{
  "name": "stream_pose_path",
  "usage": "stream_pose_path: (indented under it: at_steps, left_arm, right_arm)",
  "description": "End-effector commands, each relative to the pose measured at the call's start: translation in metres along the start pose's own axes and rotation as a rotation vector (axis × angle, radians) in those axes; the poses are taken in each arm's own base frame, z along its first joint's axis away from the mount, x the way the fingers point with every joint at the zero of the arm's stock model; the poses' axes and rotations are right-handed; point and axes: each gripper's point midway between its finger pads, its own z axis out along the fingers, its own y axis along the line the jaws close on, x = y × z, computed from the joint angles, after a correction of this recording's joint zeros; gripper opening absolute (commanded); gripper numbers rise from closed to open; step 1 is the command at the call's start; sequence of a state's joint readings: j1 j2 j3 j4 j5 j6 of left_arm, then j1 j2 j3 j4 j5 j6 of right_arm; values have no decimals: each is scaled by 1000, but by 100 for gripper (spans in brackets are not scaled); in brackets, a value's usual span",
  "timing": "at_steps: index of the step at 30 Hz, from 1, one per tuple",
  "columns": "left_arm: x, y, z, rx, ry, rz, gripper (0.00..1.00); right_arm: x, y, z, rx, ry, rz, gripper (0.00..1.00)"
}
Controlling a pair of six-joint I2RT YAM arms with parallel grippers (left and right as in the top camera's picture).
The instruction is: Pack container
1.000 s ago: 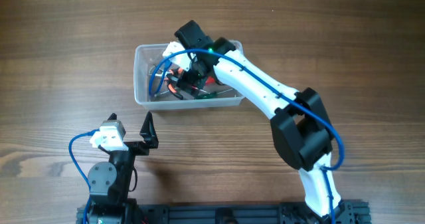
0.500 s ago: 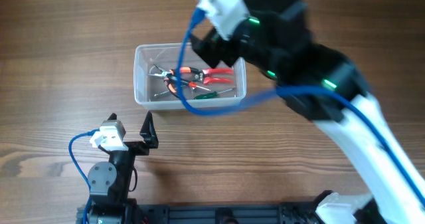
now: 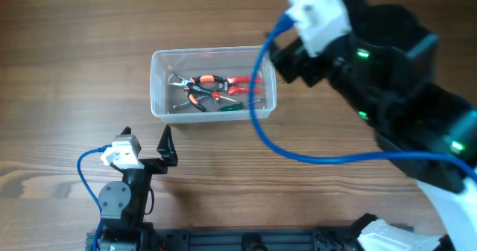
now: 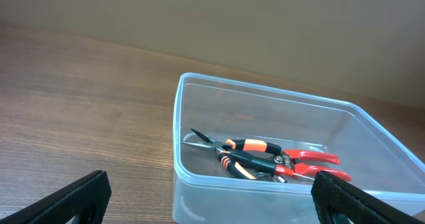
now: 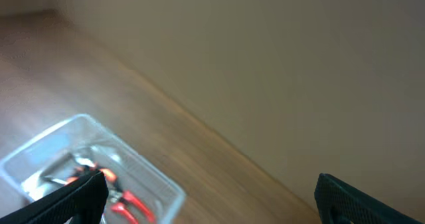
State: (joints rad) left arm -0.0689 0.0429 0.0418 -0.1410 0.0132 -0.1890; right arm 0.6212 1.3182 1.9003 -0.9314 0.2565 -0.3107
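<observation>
overhead view: i saw the container (image 3: 157, 87) on the table (image 3: 74, 57) near centre, at about 1 o'clock from the left fingers (image 3: 168, 144). these stood spread wide, holding nothing, just short of its near edge. inside lay orange-handled pliers (image 3: 200, 87), red-handled cutters (image 3: 240, 80) and a green-handled screwdriver (image 3: 235, 107), overlapping. the right arm (image 3: 387, 80) hung high at 3 o'clock of the container, with a blue cable (image 3: 320, 160) looping beneath it. right wrist view: the right fingers (image 5: 73, 199) were spread with nothing between them, and the container appeared blurred at 8 o'clock.
</observation>
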Motion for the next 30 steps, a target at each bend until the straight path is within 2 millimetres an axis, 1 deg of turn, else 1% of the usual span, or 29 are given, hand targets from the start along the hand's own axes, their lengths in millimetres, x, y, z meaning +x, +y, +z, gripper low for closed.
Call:
stream_pose_path:
  at_steps: [1, 6, 7, 8, 9, 11, 12, 14, 17, 18, 20, 23, 26, 30]
  left_arm:
    - [1, 2, 0, -9, 1, -10, 100]
    - [1, 2, 0, -9, 1, -10, 100]
    - [1, 2, 0, -9, 1, -10, 100]
    - [1, 2, 0, -9, 1, -10, 100]
    - [1, 2, 0, -9, 1, -10, 100]
    - [1, 2, 0, -9, 1, -10, 100]
    - [1, 2, 0, -9, 1, -10, 100]
    - [1, 2, 0, -9, 1, -10, 100]
    - [1, 2, 0, -9, 1, -10, 100]
    - [1, 2, 0, -9, 1, -10, 100]
    - [1, 2, 0, -9, 1, -10, 100]
    - [1, 2, 0, -9, 1, -10, 100]
    - [1, 2, 0, -9, 1, -10, 100]
    - [1, 2, 0, -9, 1, -10, 100]
  right_arm:
    - [19, -48, -51, 153, 7, 157, 100]
    - [41, -55, -101, 101, -31, 194, 100]
    - [49, -56, -110, 102, -41, 199, 100]
    - [55, -57, -114, 110, -42, 208, 100]
    - [66, -57, -118, 123, -40, 221, 100]
    - [84, -55, -118, 140, -37, 235, 100]
    - [99, -52, -115, 148, -39, 243, 100]
    - [120, -43, -104, 141, -48, 249, 100]
    - [154, -26, -79, 111, -65, 249, 100]
    - [170, -17, -67, 97, -74, 248, 100]
    - [195, -5, -48, 80, -103, 246, 100]
    - [219, 8, -30, 74, -165, 243, 100]
    - [240, 20, -21, 82, -232, 248, 100]
    - [263, 32, -20, 96, -273, 240, 100]
